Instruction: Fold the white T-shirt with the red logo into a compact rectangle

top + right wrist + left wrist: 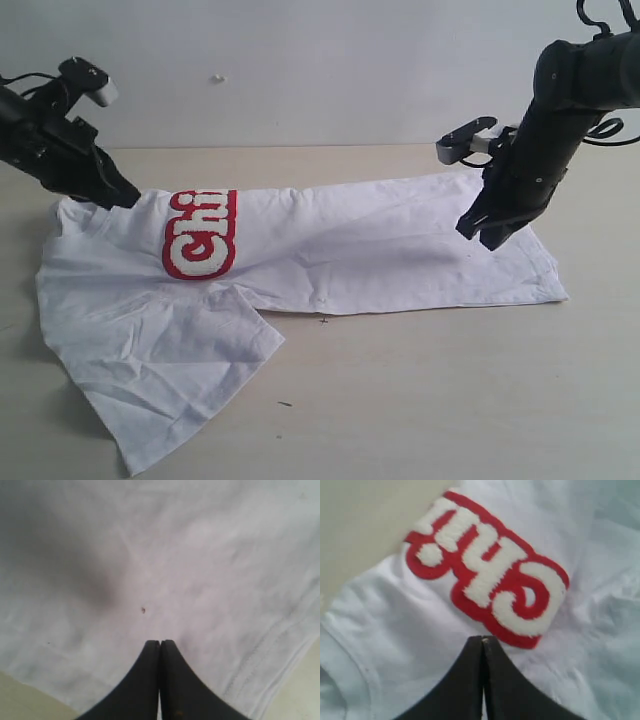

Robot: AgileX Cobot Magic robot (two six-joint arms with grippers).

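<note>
Both shut, my left tool (483,639) by the collar (350,680), my right tool (160,642) near the hem (270,650), I judge the white T-shirt (380,250) sprawled on the bench (450,400) limp and light, best pinched at its edges.

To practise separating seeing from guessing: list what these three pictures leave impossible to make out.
1. Rest of the red logo: exterior view, hidden by a fold of the white T-shirt.
2. Dark speck near the right gripper: right wrist view, too small to identify.
</note>
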